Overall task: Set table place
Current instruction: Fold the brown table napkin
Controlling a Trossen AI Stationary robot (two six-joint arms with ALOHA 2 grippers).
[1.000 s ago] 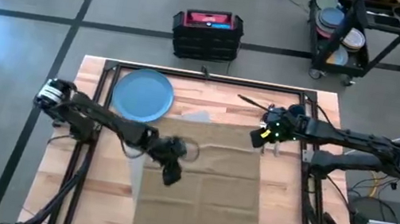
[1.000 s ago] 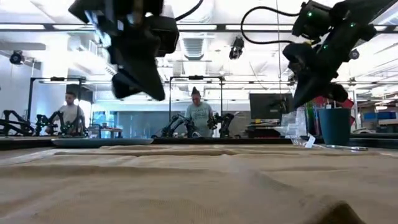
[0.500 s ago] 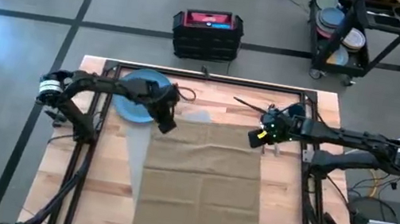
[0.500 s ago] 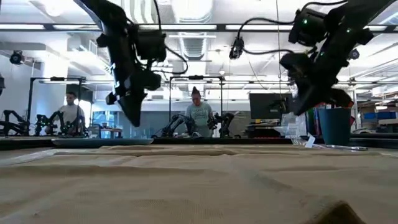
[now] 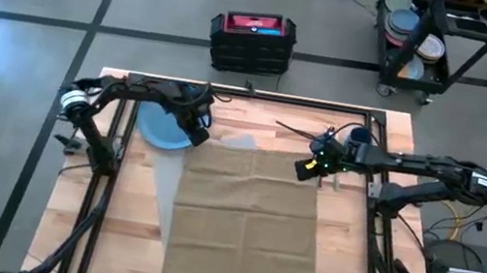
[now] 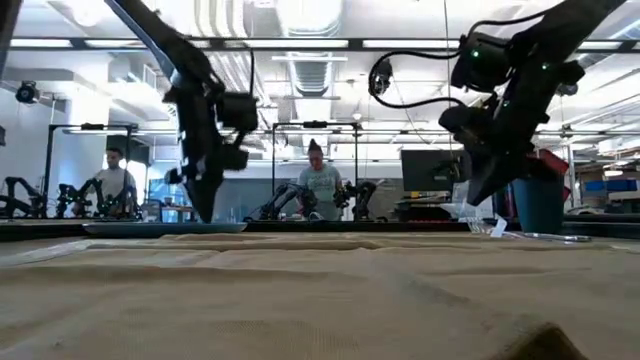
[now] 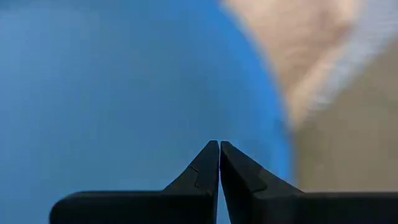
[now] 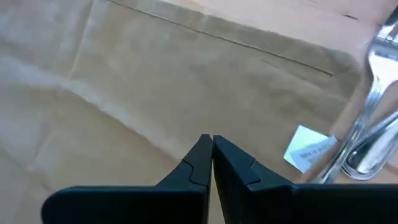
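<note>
Left gripper (image 5: 197,133): positioned over the near right edge of the round blue plate (image 5: 159,123) at the far left of the table (image 5: 110,233). In the left wrist view its fingertips (image 7: 211,163) meet with no gap and nothing between them; the plate fills most of that view, with bare wood and the edge of the cloth just beyond its rim. In the low view the gripper (image 6: 203,200) hangs point-down above the plate (image 6: 165,228), apart from it.

Right gripper (image 5: 303,169): positioned over the far right corner of the tan cloth napkin (image 5: 245,220). The right wrist view shows its fingertips (image 8: 207,149) pressed together, holding nothing, above the creased cloth (image 8: 155,81). A white label (image 8: 309,149) sits at the cloth's edge, and silver cutlery (image 8: 367,118) lies just beside it; a fork head is identifiable, the remaining pieces cannot be told apart.

Task items: the napkin lies spread open across the middle of the table, covering most of the grey placemat (image 5: 164,193), of which a strip shows along the left side and far corner. The small dark-blue cup (image 5: 358,135) stands upright near the far right edge, behind the right arm; it also appears in the low view (image 6: 540,203).

Surroundings: two people (image 6: 318,190) are in the room behind the table. A black cart (image 5: 435,40) with stacked dishes stands off the far right corner.
</note>
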